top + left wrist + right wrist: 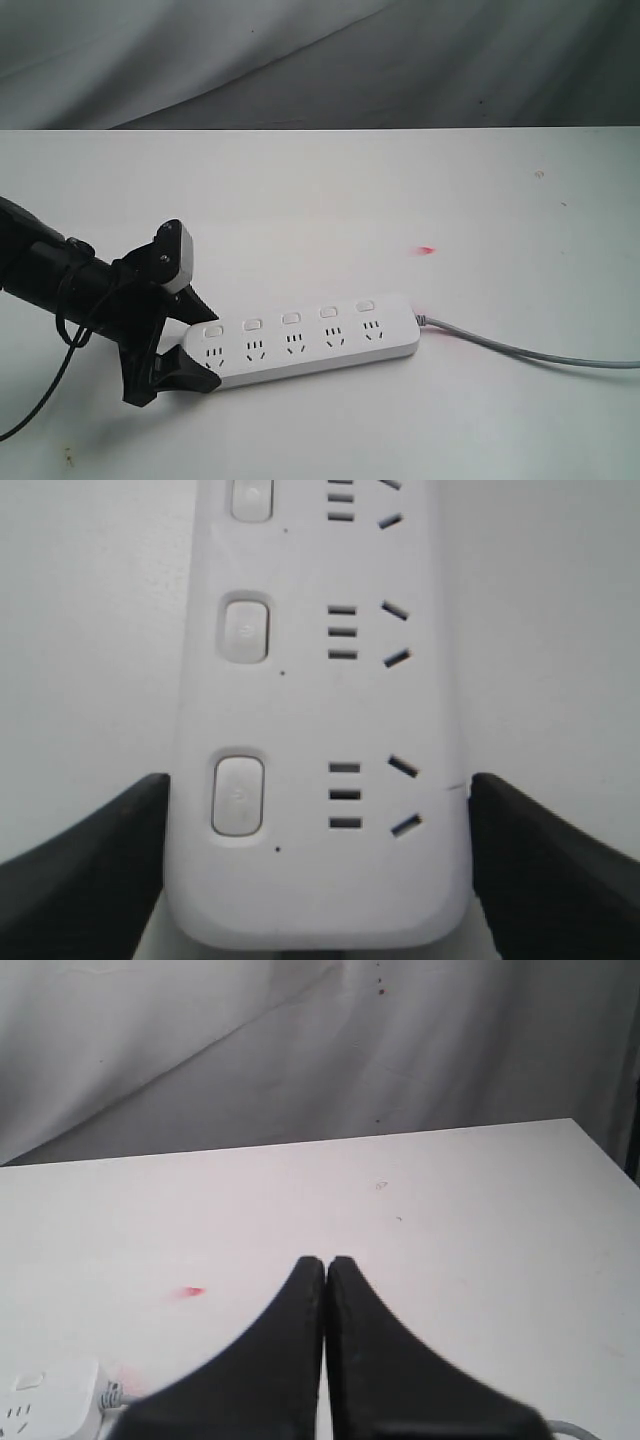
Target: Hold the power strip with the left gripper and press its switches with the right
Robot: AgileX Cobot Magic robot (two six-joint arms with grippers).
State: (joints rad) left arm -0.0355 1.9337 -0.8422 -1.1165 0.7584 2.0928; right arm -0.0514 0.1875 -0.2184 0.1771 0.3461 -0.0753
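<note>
The white power strip (pixel 310 340) lies slantwise on the white table, its grey cord (pixel 520 350) trailing off to the right. A row of small white switches (pixel 291 318) runs along its far side. My left gripper (pixel 205 350) straddles the strip's left end, one black jaw against each long side. In the left wrist view the power strip (pixel 320 710) fills the space between the jaws of the left gripper (pixel 320 780), with the nearest switch (pixel 240 795) in sight. My right gripper (pixel 325 1260) is shut and empty, above the table and away from the strip (pixel 45 1405). It is out of the exterior view.
A small red mark (pixel 427 249) shows on the table beyond the strip's right end. A grey cloth backdrop (pixel 300 60) hangs behind the table's far edge. The left arm's thin black cable (pixel 40 400) loops down at the near left.
</note>
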